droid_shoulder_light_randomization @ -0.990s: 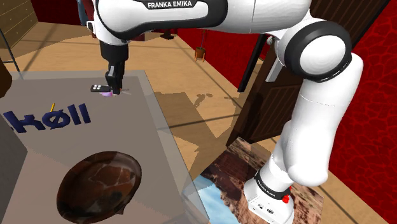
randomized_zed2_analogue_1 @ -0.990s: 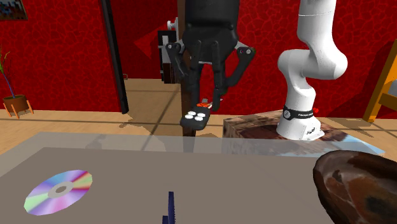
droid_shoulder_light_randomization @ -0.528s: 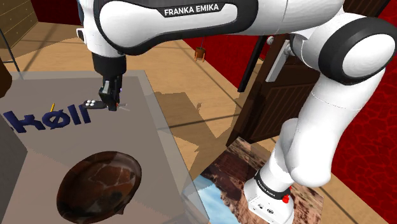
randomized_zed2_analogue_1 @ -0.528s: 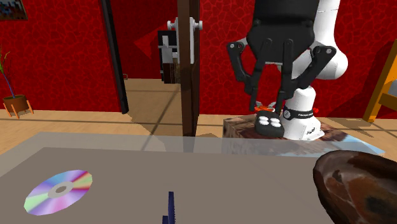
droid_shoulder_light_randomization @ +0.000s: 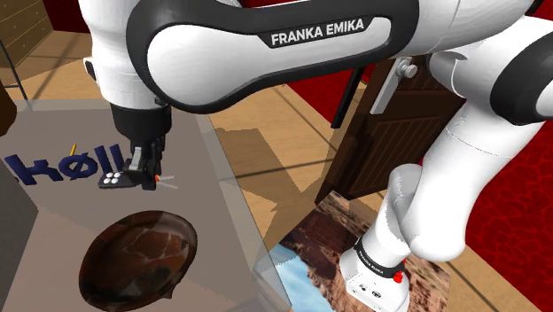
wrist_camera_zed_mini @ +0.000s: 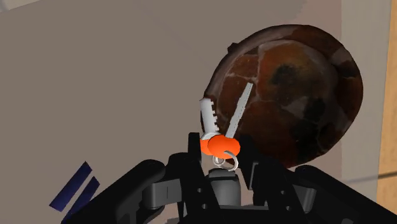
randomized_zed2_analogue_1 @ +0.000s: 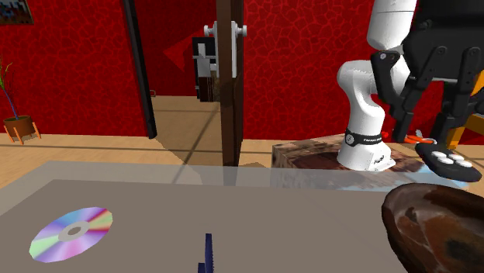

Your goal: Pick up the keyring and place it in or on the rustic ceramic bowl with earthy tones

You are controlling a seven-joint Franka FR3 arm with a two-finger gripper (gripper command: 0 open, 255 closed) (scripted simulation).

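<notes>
Fingers (wrist_camera_zed_mini: 193,156) pinch keyring (wrist_camera_zed_mini: 219,145) at its ring, keys pointing ahead, held above the surface (wrist_camera_zed_mini: 95,95), likely to clear the bowl (wrist_camera_zed_mini: 299,95) rim. Bowl lies just beyond the fingers; release looks premature.

One keyring (droid_shoulder_light_randomization: 120,178), one brown bowl (droid_shoulder_light_randomization: 133,255), one shiny disc (randomized_zed2_analogue_1: 71,231).

The fingers (droid_shoulder_light_randomization: 140,162) hold the keyring (droid_shoulder_light_randomization: 114,179) near the brown bowl (droid_shoulder_light_randomization: 137,257).

I'm seeing a glossy, mottled brown glaze on the bowl (wrist_camera_zed_mini: 289,89), bright silvery metal on the keyring (wrist_camera_zed_mini: 219,145), tabletop (wrist_camera_zed_mini: 95,89) smooth matt grey, disc (randomized_zed2_analogue_1: 71,232) iridescent.
</notes>
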